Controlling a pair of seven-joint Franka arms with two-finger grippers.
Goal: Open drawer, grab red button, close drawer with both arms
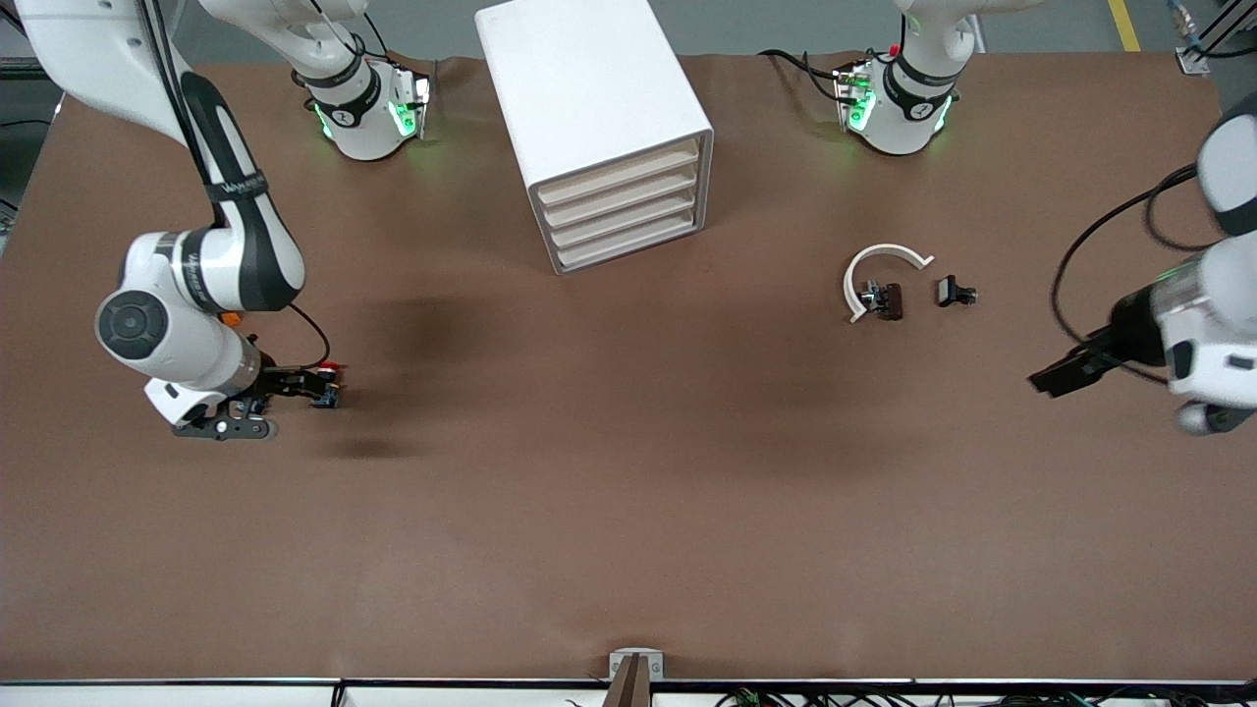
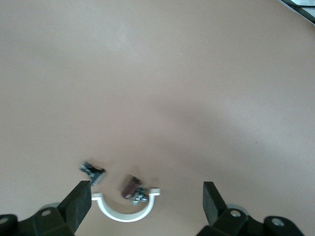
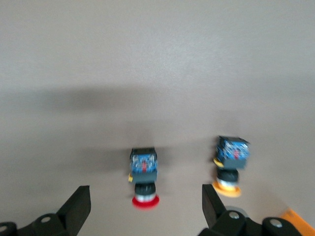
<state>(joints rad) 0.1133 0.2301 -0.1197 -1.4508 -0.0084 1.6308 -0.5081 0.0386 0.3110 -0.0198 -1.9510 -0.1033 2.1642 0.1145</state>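
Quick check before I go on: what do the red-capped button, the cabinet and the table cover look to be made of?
Red-capped button: likely plastic; glossy red cap, dark body with blue and a pale ring under the cap, possibly metal. Cabinet: smooth matte white shell, plastic or painted board, cannot tell which; cream drawer fronts. Table cover: matte brown sheet, faintly rippled, maybe paper or fabric.

Even overhead light, bright, no glare on the brown bench (image 1: 628,511). Soft dark shadow patches on the bench nearer the front camera than the cabinet (image 1: 599,128). Green LED glow at both arm bases. Left arm motion-blurred in front view. Both wrist views soft and washed out; the button (image 3: 144,177) blurry.
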